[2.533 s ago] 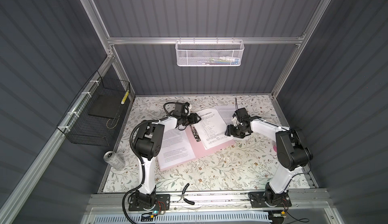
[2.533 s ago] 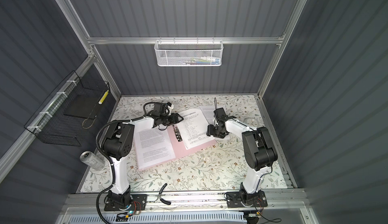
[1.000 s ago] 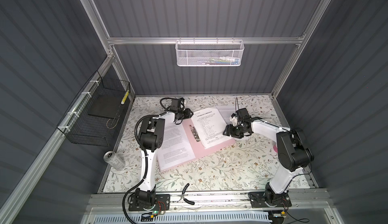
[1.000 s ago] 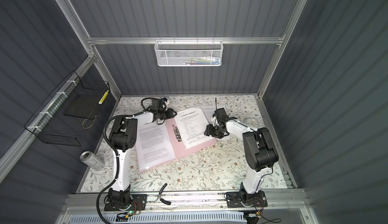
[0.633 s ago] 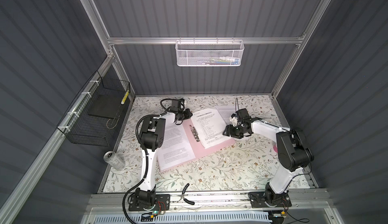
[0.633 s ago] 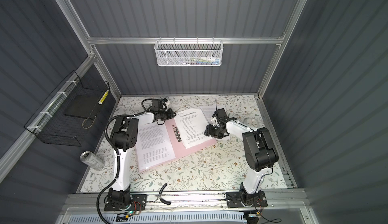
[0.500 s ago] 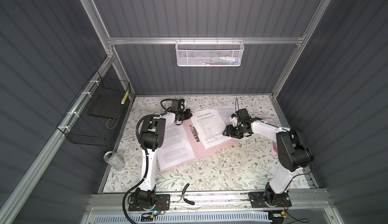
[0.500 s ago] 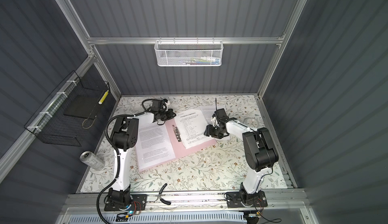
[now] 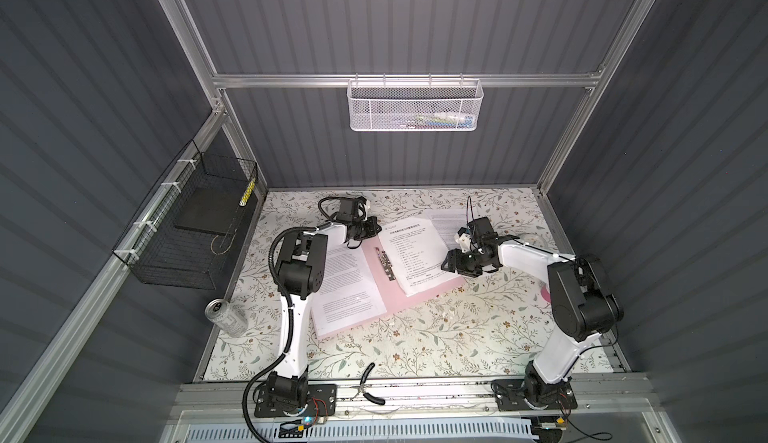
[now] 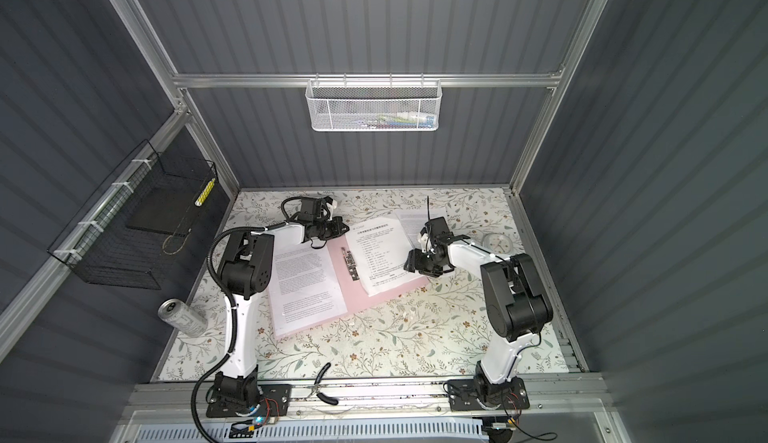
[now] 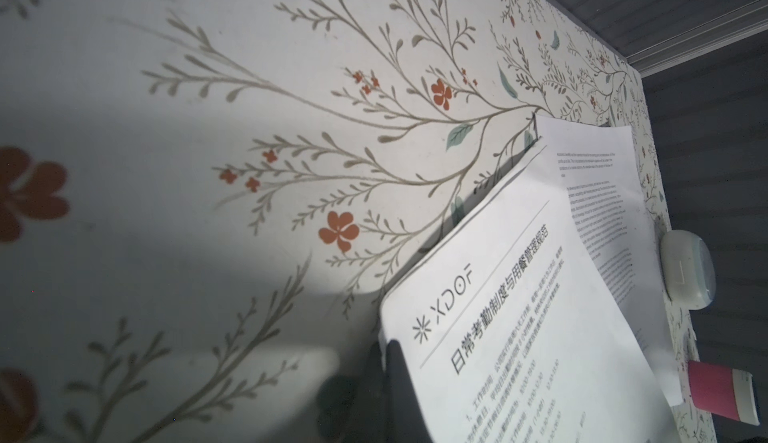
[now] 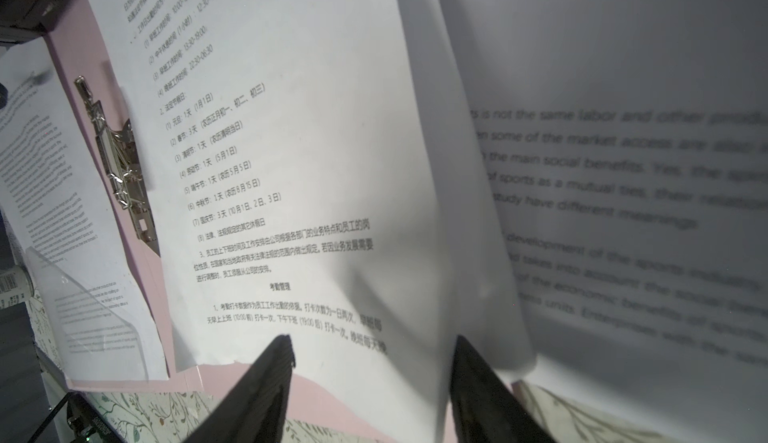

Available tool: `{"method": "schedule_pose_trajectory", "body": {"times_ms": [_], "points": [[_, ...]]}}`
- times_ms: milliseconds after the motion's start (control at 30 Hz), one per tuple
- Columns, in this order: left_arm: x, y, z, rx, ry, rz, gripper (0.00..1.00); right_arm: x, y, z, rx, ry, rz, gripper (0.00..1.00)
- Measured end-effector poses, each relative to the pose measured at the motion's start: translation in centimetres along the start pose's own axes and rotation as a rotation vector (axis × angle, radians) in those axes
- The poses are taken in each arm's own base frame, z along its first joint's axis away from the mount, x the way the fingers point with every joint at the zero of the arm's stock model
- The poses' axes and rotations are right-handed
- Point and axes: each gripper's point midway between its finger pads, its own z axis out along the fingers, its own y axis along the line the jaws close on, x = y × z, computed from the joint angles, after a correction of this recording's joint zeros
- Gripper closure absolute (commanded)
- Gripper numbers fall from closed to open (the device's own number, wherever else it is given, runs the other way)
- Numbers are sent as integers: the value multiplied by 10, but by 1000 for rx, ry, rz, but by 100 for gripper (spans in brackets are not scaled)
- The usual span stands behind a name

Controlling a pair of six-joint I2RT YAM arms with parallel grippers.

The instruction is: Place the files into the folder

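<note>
My left arm (image 9: pixel 328 233) has swung off the pink folder (image 9: pixel 376 291). A couple of seconds ago the left jaws hung just beside the metal clip (image 9: pixel 385 263). Now they sit at the far corner of the headed sheet (image 9: pixel 415 258). They were part open a second ago and have since closed. In the left wrist view they seem to pinch that corner of the headed sheet (image 11: pixel 519 337), though shadow hides most of the contact. My right arm (image 9: pixel 523 254) has edged the right jaws slightly inward over the sheet's right edge.
</note>
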Motion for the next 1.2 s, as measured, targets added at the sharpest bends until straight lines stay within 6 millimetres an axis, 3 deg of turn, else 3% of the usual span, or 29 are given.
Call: {"method": "schedule_pose_trajectory", "body": {"times_ms": [500, 1200], "points": [[-7, -21, -23, 30, -14, 44, 100, 3, -1, -1, -1, -3, 2, 39], [20, -10, -21, 14, 55, 8, 100, 2, -1, -4, 6, -9, 1, 38]]}}
